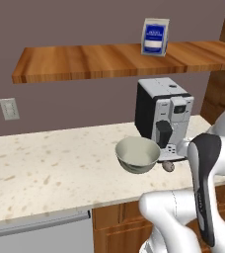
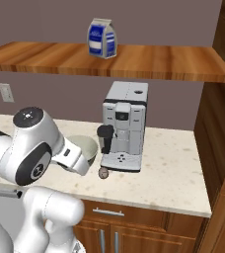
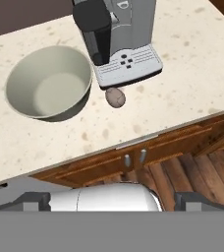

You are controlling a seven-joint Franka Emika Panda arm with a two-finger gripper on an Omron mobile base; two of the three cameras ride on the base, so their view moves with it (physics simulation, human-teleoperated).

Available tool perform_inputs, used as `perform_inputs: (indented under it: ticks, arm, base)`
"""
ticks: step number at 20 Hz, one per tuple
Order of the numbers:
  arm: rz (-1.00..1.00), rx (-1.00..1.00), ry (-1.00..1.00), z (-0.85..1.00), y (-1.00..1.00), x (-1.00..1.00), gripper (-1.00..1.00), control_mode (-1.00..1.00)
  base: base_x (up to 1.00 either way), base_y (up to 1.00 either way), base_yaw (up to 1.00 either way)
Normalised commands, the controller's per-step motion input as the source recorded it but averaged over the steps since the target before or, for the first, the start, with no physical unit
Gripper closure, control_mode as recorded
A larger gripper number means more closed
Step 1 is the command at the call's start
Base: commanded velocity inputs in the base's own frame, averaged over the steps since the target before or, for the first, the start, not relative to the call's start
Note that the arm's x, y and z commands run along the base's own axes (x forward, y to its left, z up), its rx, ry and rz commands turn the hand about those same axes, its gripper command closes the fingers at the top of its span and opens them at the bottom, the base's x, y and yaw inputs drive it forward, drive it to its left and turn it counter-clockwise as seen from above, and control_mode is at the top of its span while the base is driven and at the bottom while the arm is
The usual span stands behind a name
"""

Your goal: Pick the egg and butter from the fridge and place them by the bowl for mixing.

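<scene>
The egg point(image 3: 115, 97), small, brownish and speckled, lies on the counter between the bowl and the coffee machine's drip tray; it also shows as the egg point(image 1: 168, 166) and the egg point(image 2: 103, 173). The pale grey-green bowl point(image 3: 47, 88) stands empty just beside it, also seen as the bowl point(image 1: 137, 154) and, partly behind my arm, the bowl point(image 2: 87, 147). My gripper point(image 3: 113, 201) hangs open above the counter's front edge, back from the egg, with nothing between its dark fingertips point(image 3: 35, 201). The butter and the fridge are out of view.
A coffee machine point(image 1: 164, 113) stands right behind the egg and bowl. Above hangs a wooden shelf point(image 2: 134, 62) with a milk carton point(image 2: 101, 38). Wooden drawers point(image 3: 148, 155) sit under the counter, and a tall wooden cabinet point(image 2: 218, 123) closes the right side.
</scene>
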Motion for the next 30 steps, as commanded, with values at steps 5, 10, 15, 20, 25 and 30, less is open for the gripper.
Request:
perform_inputs:
  ticks: [5,10,15,20,25,30]
  arm:
    - [0.0,0.0,0.0,0.0,0.0,0.0,-1.0,1.0]
    - [0.0,0.0,0.0,0.0,0.0,0.0,-1.0,1.0]
    - [0.0,0.0,0.0,0.0,0.0,0.0,-1.0,1.0]
    - [0.0,0.0,0.0,0.0,0.0,0.0,-1.0,1.0]
    - [0.0,0.0,0.0,0.0,0.0,0.0,-1.0,1.0]
    - [0.0,0.0,0.0,0.0,0.0,0.0,-1.0,1.0]
  base:
    - [-0.52,-0.04,0.03]
    - [-0.66,-0.04,0.26]
    - [-0.28,0.0,0.88]
    - [-0.04,0.0,1.0]
    - [-0.05,0.01,1.0]
    - [-0.02,0.07,0.99]
